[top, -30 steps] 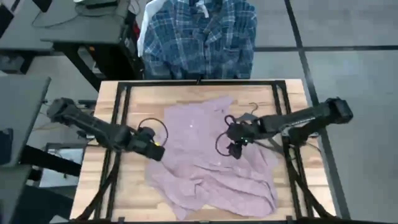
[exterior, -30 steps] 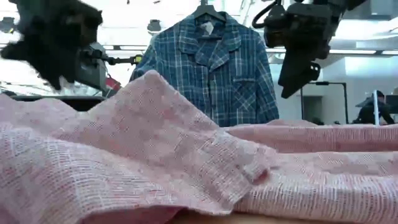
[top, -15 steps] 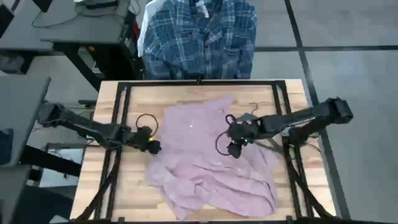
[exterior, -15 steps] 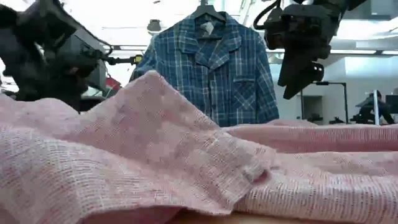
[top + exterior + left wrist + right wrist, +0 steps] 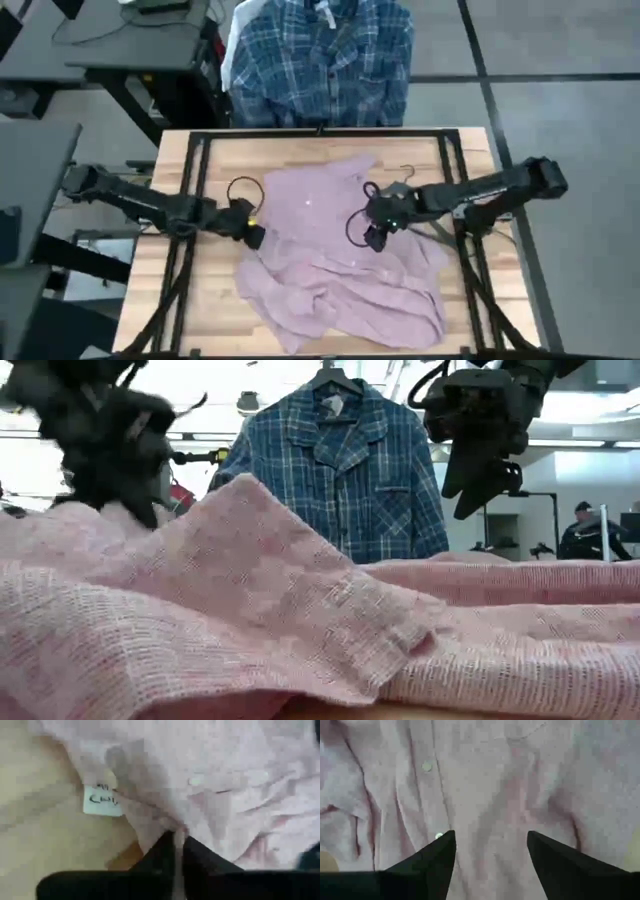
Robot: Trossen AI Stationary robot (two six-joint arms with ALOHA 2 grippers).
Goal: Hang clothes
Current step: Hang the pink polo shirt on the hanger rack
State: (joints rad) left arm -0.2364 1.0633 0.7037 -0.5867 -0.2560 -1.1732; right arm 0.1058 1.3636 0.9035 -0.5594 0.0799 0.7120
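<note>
Pink shirt (image 5: 335,260) covers wooden table (image 5: 215,310); left fingers (image 5: 175,851) pinch its edge, right fingers (image 5: 490,852) spread.

Wooden table (image 5: 215,305) framed in black rails; wire hanger (image 5: 405,180) near right edge; person (image 5: 583,532) far behind.

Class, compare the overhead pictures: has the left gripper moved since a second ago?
Yes. The left gripper has shifted slightly and now sits closed on the pink shirt's left edge.
</note>
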